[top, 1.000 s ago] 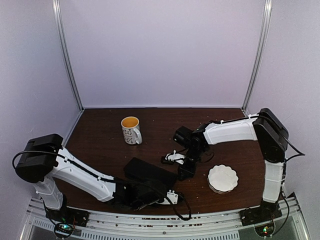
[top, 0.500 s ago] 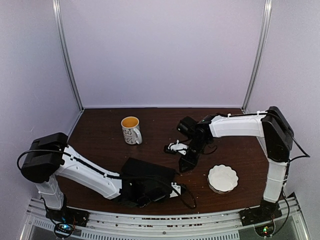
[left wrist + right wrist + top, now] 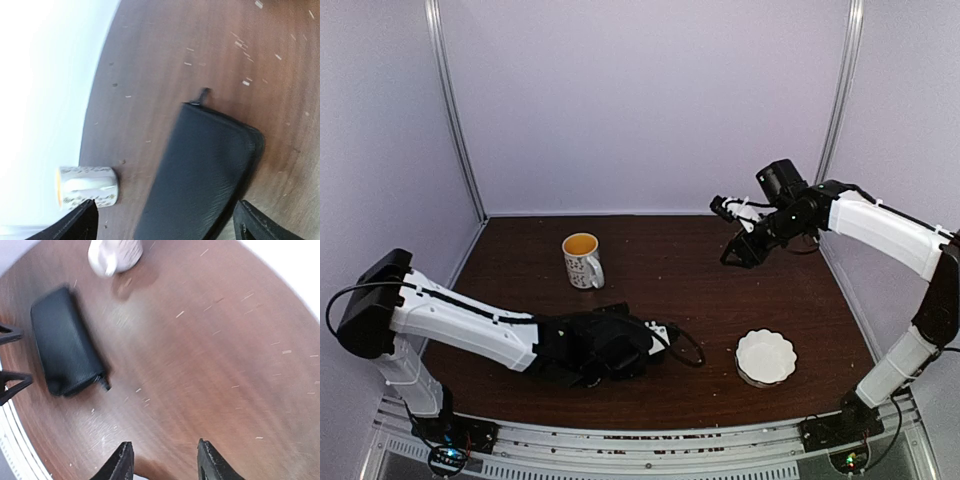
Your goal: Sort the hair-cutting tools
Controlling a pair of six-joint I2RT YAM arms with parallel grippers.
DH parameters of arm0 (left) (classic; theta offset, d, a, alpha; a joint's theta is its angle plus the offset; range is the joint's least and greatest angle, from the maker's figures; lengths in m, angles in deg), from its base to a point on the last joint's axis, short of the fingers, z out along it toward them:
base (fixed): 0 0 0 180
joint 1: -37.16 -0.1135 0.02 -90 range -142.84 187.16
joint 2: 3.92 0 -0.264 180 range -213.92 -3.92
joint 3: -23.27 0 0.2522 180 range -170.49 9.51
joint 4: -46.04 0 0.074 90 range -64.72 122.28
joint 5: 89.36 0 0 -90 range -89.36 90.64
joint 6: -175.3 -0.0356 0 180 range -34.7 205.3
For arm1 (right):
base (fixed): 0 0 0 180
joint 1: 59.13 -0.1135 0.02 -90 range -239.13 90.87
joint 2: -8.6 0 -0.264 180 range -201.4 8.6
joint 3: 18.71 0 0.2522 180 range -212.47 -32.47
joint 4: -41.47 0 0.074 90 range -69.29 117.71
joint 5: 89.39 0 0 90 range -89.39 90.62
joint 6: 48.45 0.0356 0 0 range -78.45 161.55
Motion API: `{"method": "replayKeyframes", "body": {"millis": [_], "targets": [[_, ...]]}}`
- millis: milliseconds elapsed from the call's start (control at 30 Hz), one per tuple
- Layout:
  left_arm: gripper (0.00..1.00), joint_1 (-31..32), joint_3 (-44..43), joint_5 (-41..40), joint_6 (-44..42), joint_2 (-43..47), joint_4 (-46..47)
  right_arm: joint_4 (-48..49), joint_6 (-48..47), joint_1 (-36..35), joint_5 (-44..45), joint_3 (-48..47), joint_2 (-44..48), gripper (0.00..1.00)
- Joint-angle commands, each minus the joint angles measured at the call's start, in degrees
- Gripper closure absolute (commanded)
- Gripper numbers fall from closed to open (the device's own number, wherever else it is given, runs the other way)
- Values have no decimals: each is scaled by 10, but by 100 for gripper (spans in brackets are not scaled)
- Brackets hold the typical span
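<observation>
The hair-cutting tools are out of view in every frame. A black zip case (image 3: 210,170) lies shut on the brown table (image 3: 670,280), its zip pull (image 3: 202,95) at the right end. My left gripper (image 3: 165,225) is open wide, one finger on each side of the case's left end, touching nothing. From above, the left gripper (image 3: 620,345) covers most of the case. My right gripper (image 3: 165,460) is open and empty, raised high over the far right of the table (image 3: 225,365). In the top view the right gripper (image 3: 738,252) hangs well above the surface.
A white patterned mug (image 3: 583,260) with a yellow inside stands at the far left-centre, also in the left wrist view as the mug (image 3: 87,186). A white scalloped dish (image 3: 766,357) sits near the front right. Small pale specks dot the table.
The left gripper has moved from the near edge onto the case and opened wide. The right arm has lifted off the table centre up toward the far right, with its jaws now apart.
</observation>
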Motion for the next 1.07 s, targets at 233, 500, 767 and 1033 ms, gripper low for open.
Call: {"method": "replayKeyframes", "body": {"millis": [233, 500, 767, 1033], "targets": [[2, -211, -84, -166, 256, 219, -243, 278, 82, 49, 134, 131, 186, 3], [2, -379, -149, -93, 201, 317, -258, 259, 158, 75, 163, 122, 222, 0], [2, -461, -131, 33, 187, 376, -244, 307, 198, 93, 232, 147, 299, 0], [2, -488, 36, 79, 176, 459, -102, 343, 166, 103, 228, 228, 357, 0]]}}
